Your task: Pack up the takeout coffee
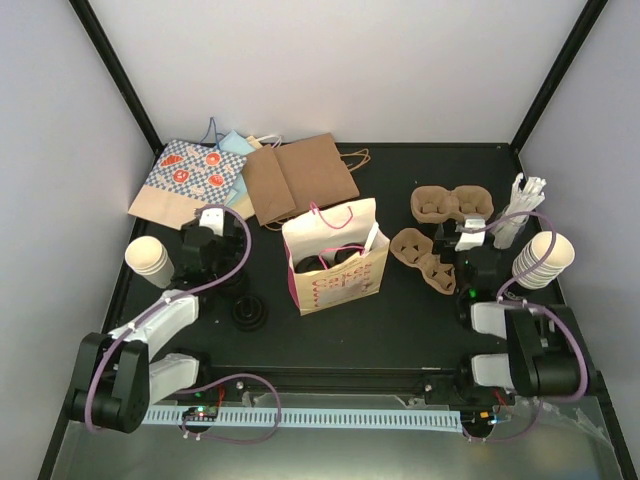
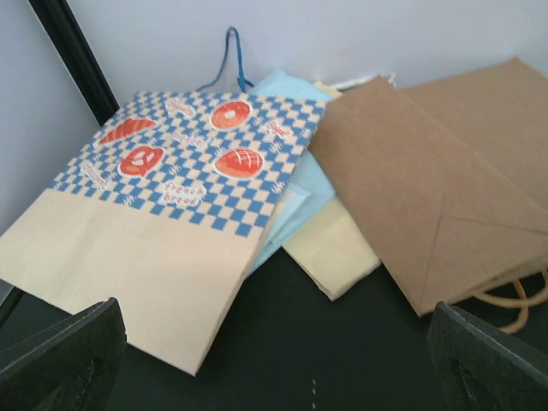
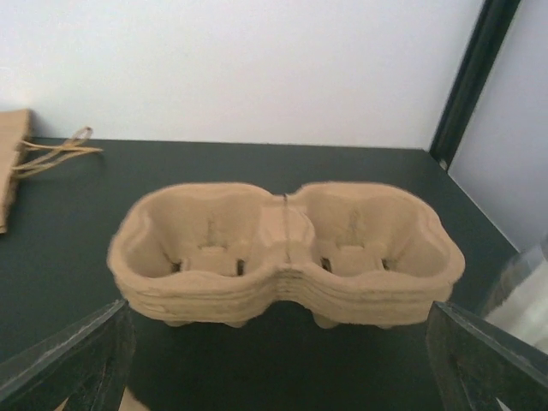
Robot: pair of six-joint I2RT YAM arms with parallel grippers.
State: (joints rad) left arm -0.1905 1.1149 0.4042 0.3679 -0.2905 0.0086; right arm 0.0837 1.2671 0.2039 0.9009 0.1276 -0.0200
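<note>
An upright paper bag with pink print [image 1: 338,268] stands at the table's middle. Dark round lids of the takeout coffee [image 1: 335,257] show inside its mouth; the cups' bodies are hidden by the bag. My left gripper [image 1: 213,225] is open and empty, to the left of the bag. In the left wrist view it [image 2: 274,377] hangs over bare table in front of flat bags. My right gripper [image 1: 468,232] is open and empty, to the right of the bag. In the right wrist view it [image 3: 278,368] is just short of a stack of pulp cup carriers [image 3: 287,257].
Flat bags lie at the back left: a blue checked one [image 1: 185,180] [image 2: 171,171] and brown ones [image 1: 300,175] [image 2: 437,188]. Lidless cup stacks stand at left [image 1: 150,260] and right [image 1: 545,258]. A black lid stack [image 1: 248,312] and a second carrier [image 1: 420,255] flank the bag.
</note>
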